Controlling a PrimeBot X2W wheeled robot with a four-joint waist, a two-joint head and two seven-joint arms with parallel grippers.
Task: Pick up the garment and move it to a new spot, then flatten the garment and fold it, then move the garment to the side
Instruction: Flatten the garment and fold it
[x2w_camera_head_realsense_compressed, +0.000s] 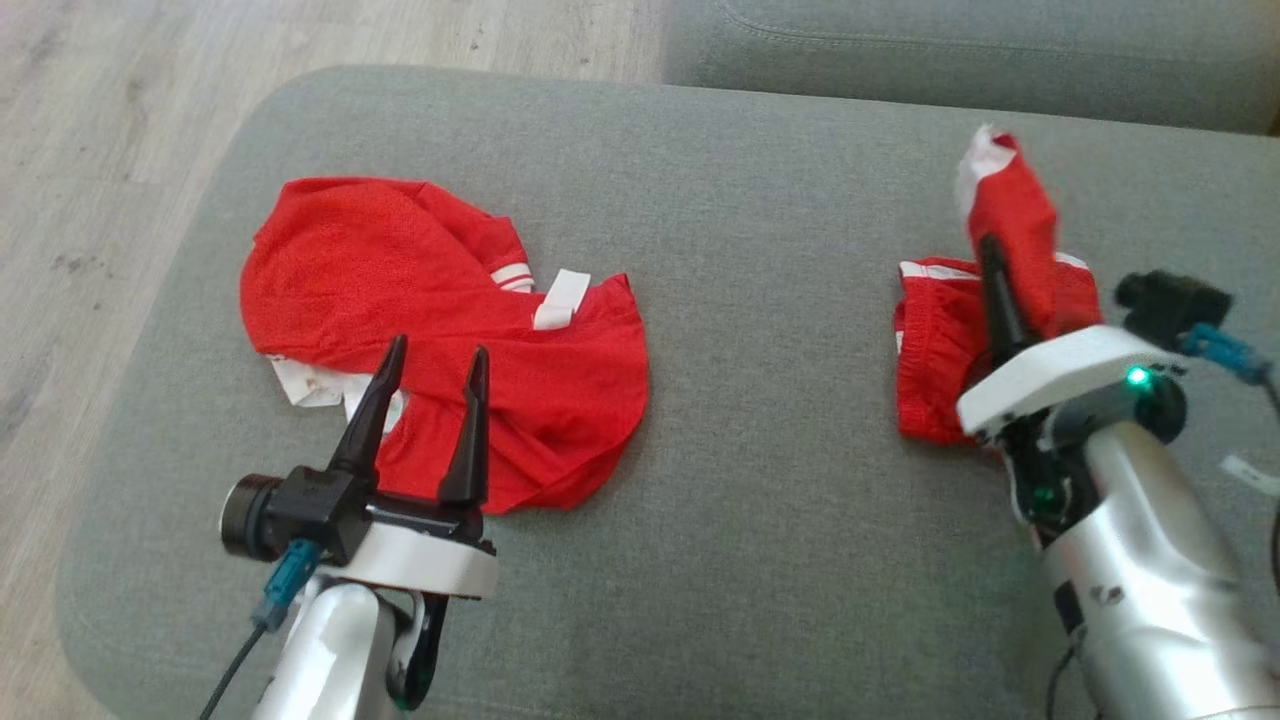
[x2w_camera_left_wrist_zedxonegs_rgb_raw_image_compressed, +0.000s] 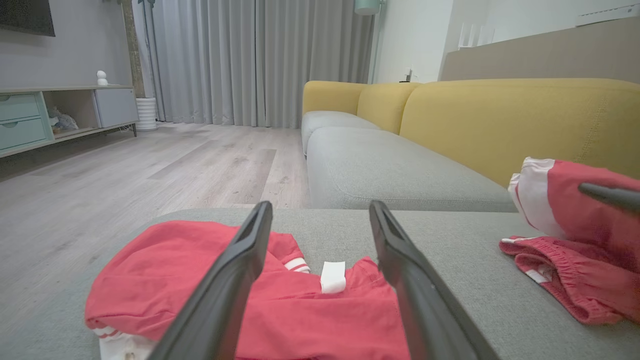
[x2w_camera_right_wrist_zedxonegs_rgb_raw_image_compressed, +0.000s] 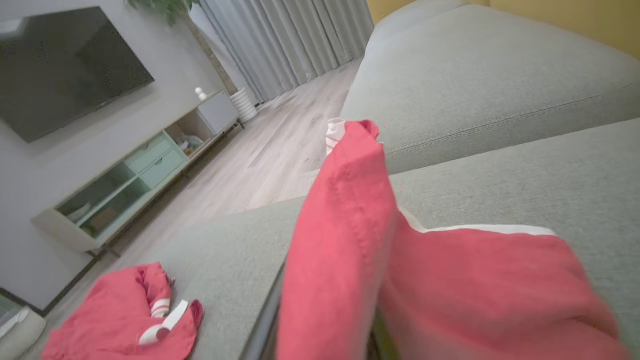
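Note:
On the right of the grey cushion (x2w_camera_head_realsense_compressed: 770, 300) lies a red garment with white trim (x2w_camera_head_realsense_compressed: 935, 350). One end of it is lifted and draped over my right gripper (x2w_camera_head_realsense_compressed: 1005, 250), which is shut on the cloth. The right wrist view has this garment (x2w_camera_right_wrist_zedxonegs_rgb_raw_image_compressed: 450, 285) right in front, covering the fingers. A second red garment (x2w_camera_head_realsense_compressed: 400, 270) with a white label lies crumpled on the left. My left gripper (x2w_camera_head_realsense_compressed: 440, 346) hovers open over its near edge with nothing between the fingers. The left wrist view has that left garment (x2w_camera_left_wrist_zedxonegs_rgb_raw_image_compressed: 310, 310) below the left gripper (x2w_camera_left_wrist_zedxonegs_rgb_raw_image_compressed: 320, 204) and the held one (x2w_camera_left_wrist_zedxonegs_rgb_raw_image_compressed: 575, 280) at the right.
Wooden floor (x2w_camera_head_realsense_compressed: 100, 150) runs along the cushion's left edge. A grey sofa seat (x2w_camera_head_realsense_compressed: 950, 40) with yellow backs (x2w_camera_left_wrist_zedxonegs_rgb_raw_image_compressed: 500, 120) stands behind. A TV cabinet (x2w_camera_right_wrist_zedxonegs_rgb_raw_image_compressed: 125, 185) is across the room. Bare cushion lies between the two garments.

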